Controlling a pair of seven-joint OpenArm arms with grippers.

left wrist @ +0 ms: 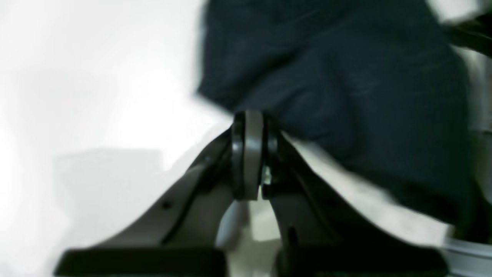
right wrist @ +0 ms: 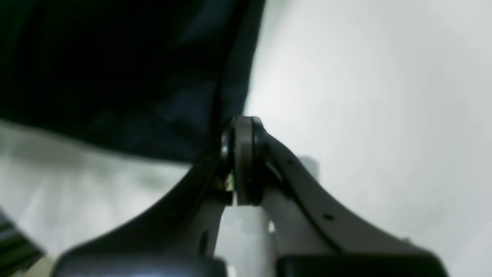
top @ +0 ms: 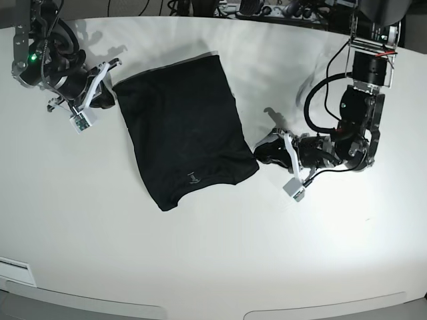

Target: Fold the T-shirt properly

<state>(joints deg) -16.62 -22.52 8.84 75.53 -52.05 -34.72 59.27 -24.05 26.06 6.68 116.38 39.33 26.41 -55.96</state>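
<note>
In the base view, the right pincer (top: 112,65) sits at the far left of the white counter (top: 213,260), its tips pressed together with nothing between them. They lie just beside the upper left corner of the T-shirt (top: 181,127); whether they touch the cloth cannot be told. In the right wrist view the same pincer (right wrist: 243,127) shows its two tips meeting, with the dark cloth (right wrist: 115,77) filling the upper left of that view and reaching down to the tips.

The T-shirt lies flat in the middle of the counter, folded into a rough rectangle that is turned a little, its lower left corner pointing toward the near edge. A tiny grey mark (top: 192,177) shows near its lower edge.

To the right, the left pincer (top: 270,159) is held well above the counter just beside the shirt's lower right corner, closed and empty. The left wrist view shows its tips (left wrist: 251,119) together at the cloth's edge (left wrist: 338,77), though the blur hides whether they touch.
</note>
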